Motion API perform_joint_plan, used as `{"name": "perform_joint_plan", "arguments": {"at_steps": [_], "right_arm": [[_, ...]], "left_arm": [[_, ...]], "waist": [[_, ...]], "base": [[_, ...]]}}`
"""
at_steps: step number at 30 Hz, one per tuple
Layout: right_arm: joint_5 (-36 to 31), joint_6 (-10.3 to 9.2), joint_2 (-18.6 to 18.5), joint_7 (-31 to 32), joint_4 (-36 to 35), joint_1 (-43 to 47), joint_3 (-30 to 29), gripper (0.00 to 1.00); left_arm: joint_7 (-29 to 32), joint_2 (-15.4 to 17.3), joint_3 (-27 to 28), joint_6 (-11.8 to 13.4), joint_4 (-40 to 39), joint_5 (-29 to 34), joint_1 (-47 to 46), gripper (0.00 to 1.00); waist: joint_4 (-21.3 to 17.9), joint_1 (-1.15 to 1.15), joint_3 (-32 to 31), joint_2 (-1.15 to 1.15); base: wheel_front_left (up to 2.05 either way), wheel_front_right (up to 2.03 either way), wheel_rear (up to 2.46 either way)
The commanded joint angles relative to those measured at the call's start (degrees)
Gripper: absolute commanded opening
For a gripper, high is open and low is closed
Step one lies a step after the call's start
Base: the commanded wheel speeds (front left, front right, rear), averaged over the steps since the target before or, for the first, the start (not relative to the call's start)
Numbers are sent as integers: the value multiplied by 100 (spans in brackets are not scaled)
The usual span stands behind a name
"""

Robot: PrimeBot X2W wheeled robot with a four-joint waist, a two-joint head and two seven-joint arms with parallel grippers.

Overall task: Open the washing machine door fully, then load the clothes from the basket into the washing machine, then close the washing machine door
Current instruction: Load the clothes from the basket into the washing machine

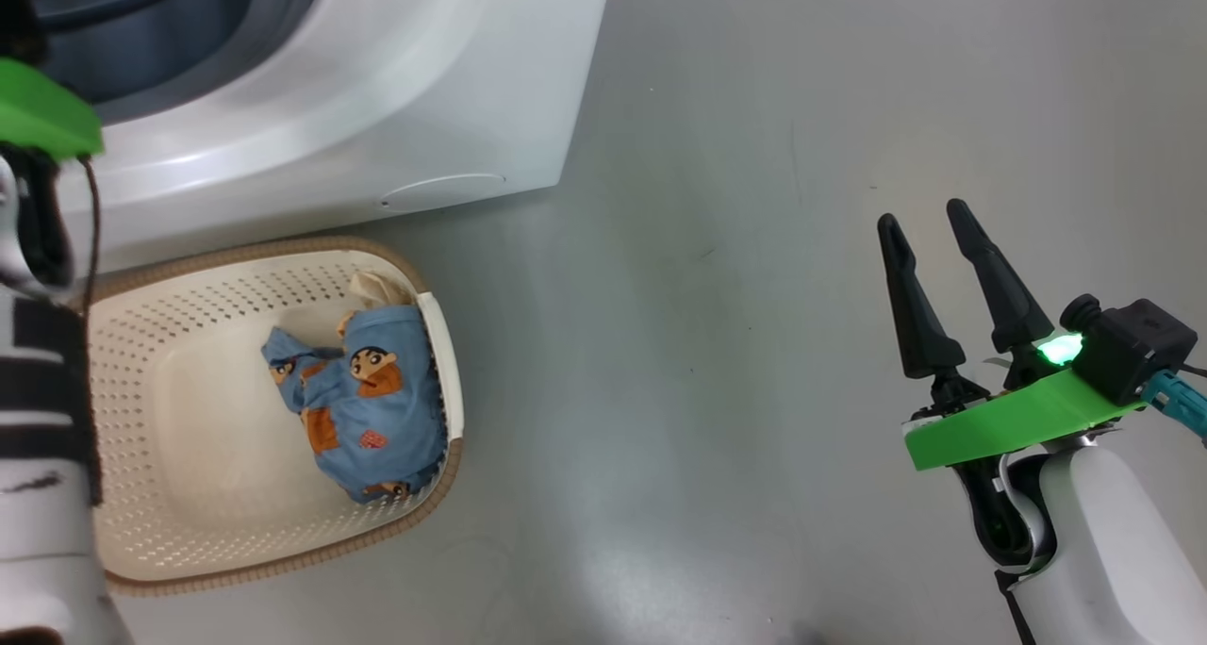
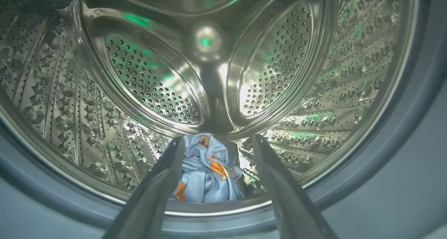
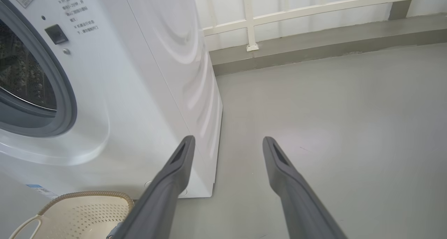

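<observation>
Left jaws released, fingers [image 2: 153, 190] spread wide at the drum mouth, nothing gripped between them. Just past the tips a blue garment [image 2: 207, 172] lies crumpled on the low front of the steel drum [image 2: 150, 88], clear of both fingers. The grey-blue seal [image 2: 405, 127] rings the opening. Right jaws also released and empty, fingers [image 1: 913, 305] pointing out over bare grey floor [image 1: 717, 343], well apart from the work. Beside my left arm the basket [image 1: 236, 251] stands just in front of the washing machine [image 1: 377, 107]. One more printed garment [image 1: 363, 400] lies bunched against its right end wall, with a cream scrap [image 1: 377, 289] by it that I cannot identify. Farther off, a white railing [image 3: 249, 19] along the wall. Judgement: loading step, part-way, with one piece in and at least one to go. Next move calls for drawing the left arm out of the mouth without snagging the seal, lowering it into the basket, and closing on the bunched cloth at a raised fold. Door to be shut once the basket is bare.
</observation>
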Motion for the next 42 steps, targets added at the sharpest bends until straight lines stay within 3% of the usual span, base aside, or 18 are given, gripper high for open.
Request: {"name": "perform_joint_plan", "arguments": {"at_steps": [1, 11, 28, 42], "right_arm": [[-41, 9, -66, -28, -116, 79, 90, 100], [-47, 9, -180, -28, -79, 168, -14, 100], [5, 9, -474, -28, 119, 747, -107, 100], [68, 9, -589, -28, 129, 1307, -238, 100]], "left_arm": [[-29, 204, 128, -21, -215, 30, 145, 100], [-29, -110, 179, -29, -862, 2, 1051, 100], [-29, -495, 156, -30, -2105, -99, 3517, 100], [-29, -621, 121, -30, -2529, -187, 4503, 100]], "waist": [[40, 0, -32, 0], [232, 0, -254, 0], [611, 0, -1309, 0], [780, 0, -1922, 0]], "base": [[0, 0, 0], [0, 0, 0], [0, 0, 0], [0, 0, 0]]}}
